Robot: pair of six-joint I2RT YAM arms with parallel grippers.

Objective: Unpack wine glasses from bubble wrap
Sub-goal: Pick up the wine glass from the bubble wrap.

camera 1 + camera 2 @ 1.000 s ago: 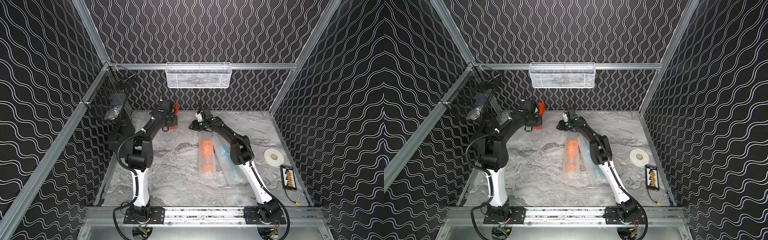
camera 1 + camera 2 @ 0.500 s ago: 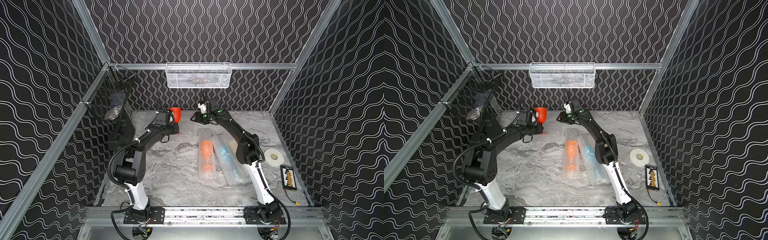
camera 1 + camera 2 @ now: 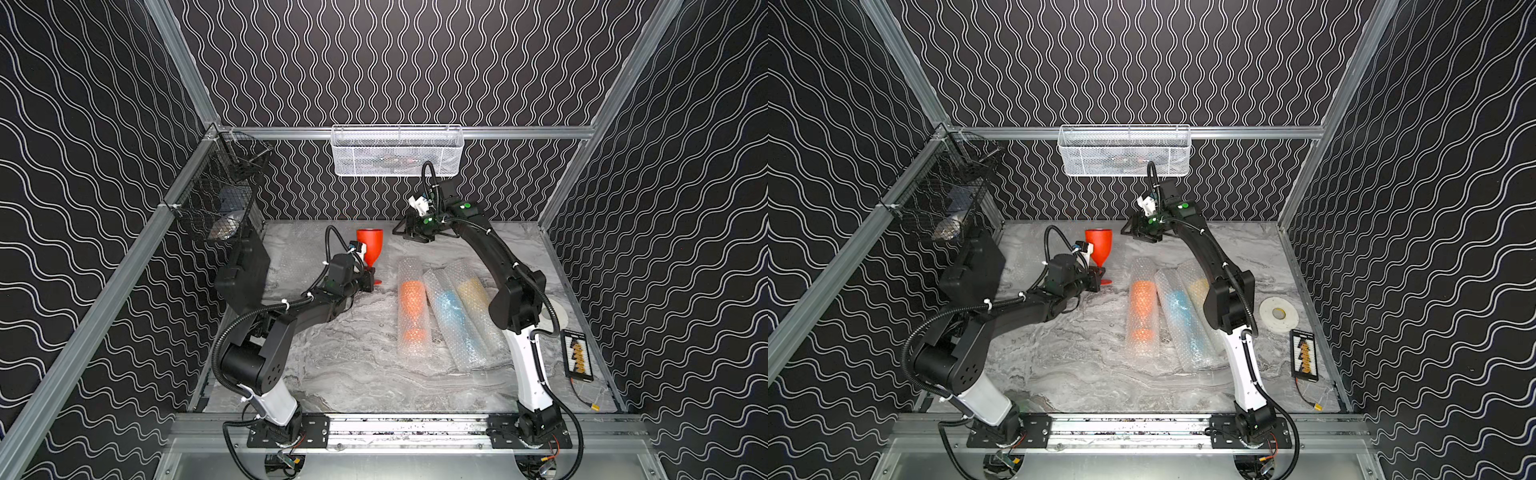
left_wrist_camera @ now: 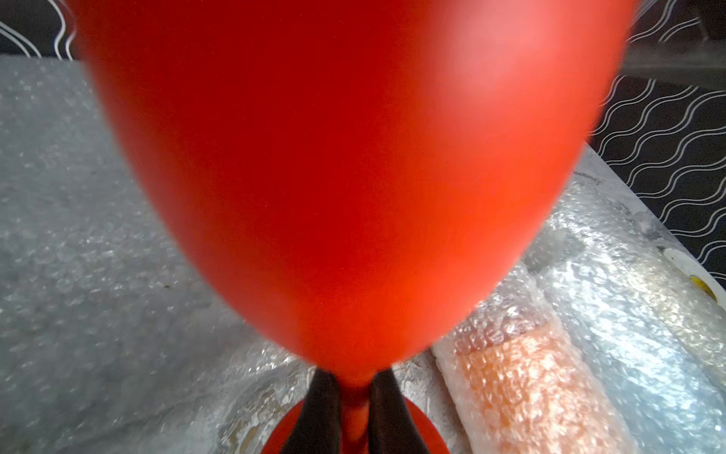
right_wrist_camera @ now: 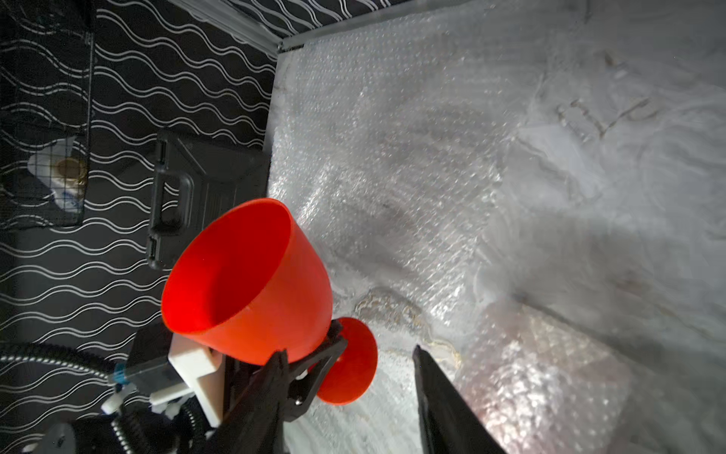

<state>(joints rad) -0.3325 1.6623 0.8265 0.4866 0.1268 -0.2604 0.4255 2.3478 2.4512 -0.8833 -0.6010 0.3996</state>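
Observation:
The red wine glass is held upright over the back of the table, its round foot off the surface. My left gripper is shut on its thin stem, just under the bowl. My right gripper hangs open above the back centre, to the right of the glass, holding nothing. Three bubble wrap rolls lie side by side mid-table, showing orange, blue and yellow. A flat bubble wrap sheet lies at the back left.
A white mesh basket hangs on the back wall and a black wire basket on the left rail. A black case leans at the left edge. A tape roll and a small black tray lie at the right.
The left gripper has turned the red glass upright and brought it right and nearer the rolls. The right gripper has lifted away toward the back wall and opened a little.

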